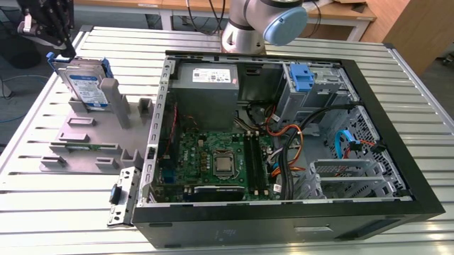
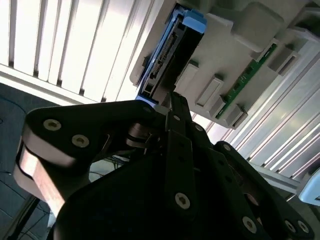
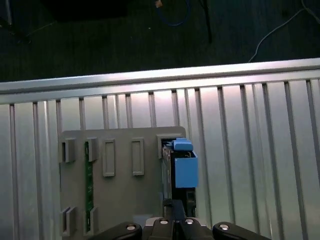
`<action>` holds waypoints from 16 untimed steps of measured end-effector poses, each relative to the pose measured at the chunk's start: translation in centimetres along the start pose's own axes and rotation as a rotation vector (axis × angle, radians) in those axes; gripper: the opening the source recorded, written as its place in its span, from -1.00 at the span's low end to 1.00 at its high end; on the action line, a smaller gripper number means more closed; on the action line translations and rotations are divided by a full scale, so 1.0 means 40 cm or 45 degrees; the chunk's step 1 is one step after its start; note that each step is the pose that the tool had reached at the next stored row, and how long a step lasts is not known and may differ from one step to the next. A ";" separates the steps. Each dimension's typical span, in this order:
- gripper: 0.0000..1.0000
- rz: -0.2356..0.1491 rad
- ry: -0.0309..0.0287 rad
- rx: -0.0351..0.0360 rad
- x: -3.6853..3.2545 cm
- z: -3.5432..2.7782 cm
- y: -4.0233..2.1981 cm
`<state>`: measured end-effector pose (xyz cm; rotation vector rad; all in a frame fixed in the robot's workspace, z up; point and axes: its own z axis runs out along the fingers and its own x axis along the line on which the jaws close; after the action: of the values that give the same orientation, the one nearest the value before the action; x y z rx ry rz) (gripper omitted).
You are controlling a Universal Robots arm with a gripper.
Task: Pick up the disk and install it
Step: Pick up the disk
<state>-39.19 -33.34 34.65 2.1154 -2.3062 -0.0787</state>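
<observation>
— Where is the flat silver-grey metal disk in its blue plastic bracket (image 1: 84, 85) seen?

— It is stood on edge in a slot of the grey plastic holder (image 1: 85, 133) on the slatted aluminium table (image 1: 42, 212), beside the opened black computer case (image 1: 284, 223), on the exterior view's left.

— And how is the arm posed?

— The black gripper (image 1: 67, 49) is held tilted, tips down, just above the disk's upper corner. The jaws are seen drawn together with nothing between them; whether the disk is touched cannot be told.
</observation>
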 end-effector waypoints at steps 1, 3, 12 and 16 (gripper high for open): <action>-0.79 -0.008 -0.0003 -0.0003 0.000 0.000 0.000; -0.79 -0.018 -0.0011 -0.0006 0.000 0.001 0.000; -0.79 -0.023 -0.0125 -0.0002 -0.007 0.005 0.000; -0.79 -0.024 -0.0199 0.0097 -0.008 0.010 0.000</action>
<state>-39.19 -33.02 34.25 2.1478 -2.2992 -0.0871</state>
